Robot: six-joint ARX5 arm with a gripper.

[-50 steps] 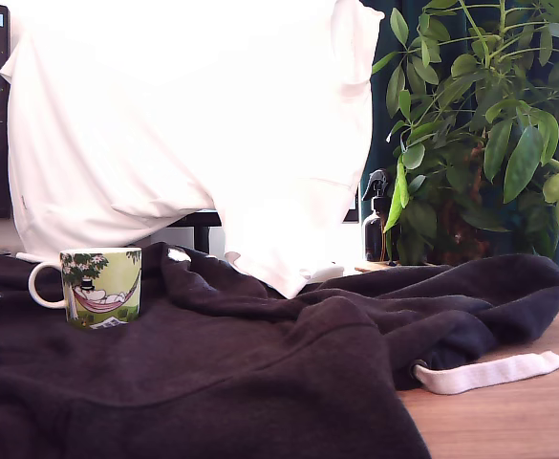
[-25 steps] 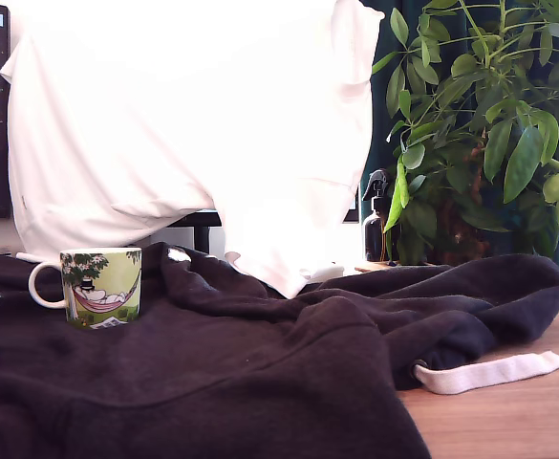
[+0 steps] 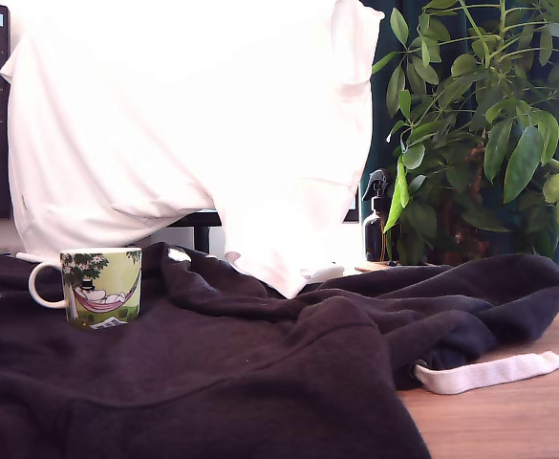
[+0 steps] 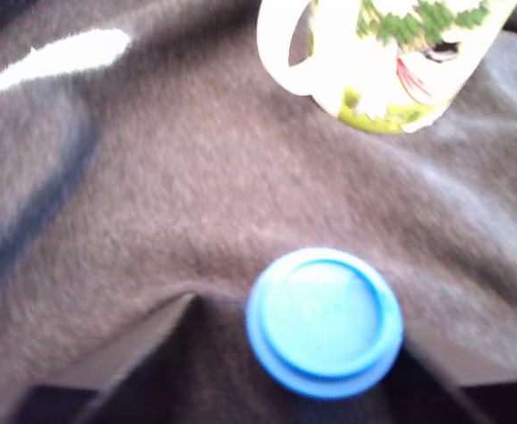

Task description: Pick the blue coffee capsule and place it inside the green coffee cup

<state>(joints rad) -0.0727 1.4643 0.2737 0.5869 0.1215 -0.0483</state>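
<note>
The blue coffee capsule (image 4: 324, 322) lies lid-up on dark cloth in the wrist view. My gripper (image 4: 300, 314) is open. Its dark fingers stand either side of the capsule, one finger (image 4: 125, 358) a small gap away from it and the other close beside it. The green coffee cup (image 3: 100, 286), a mug with a white handle and a tree-and-hammock print, stands upright on the cloth at the exterior view's left. In the wrist view the cup (image 4: 391, 62) is a short way beyond the capsule. The exterior view does not show the capsule.
A dark hooded sweatshirt (image 3: 260, 373) covers most of the wooden table (image 3: 518, 421), its white drawstring (image 3: 489, 373) lying at the exterior view's right. White fabric (image 3: 193, 115) hangs behind, with a leafy plant (image 3: 489, 124) and a dark spray bottle (image 3: 376, 220) at the back right.
The patch of blue at the exterior view's left edge faded and is now gone, with a dark shape in its place. The cup and cloth have not moved.
</note>
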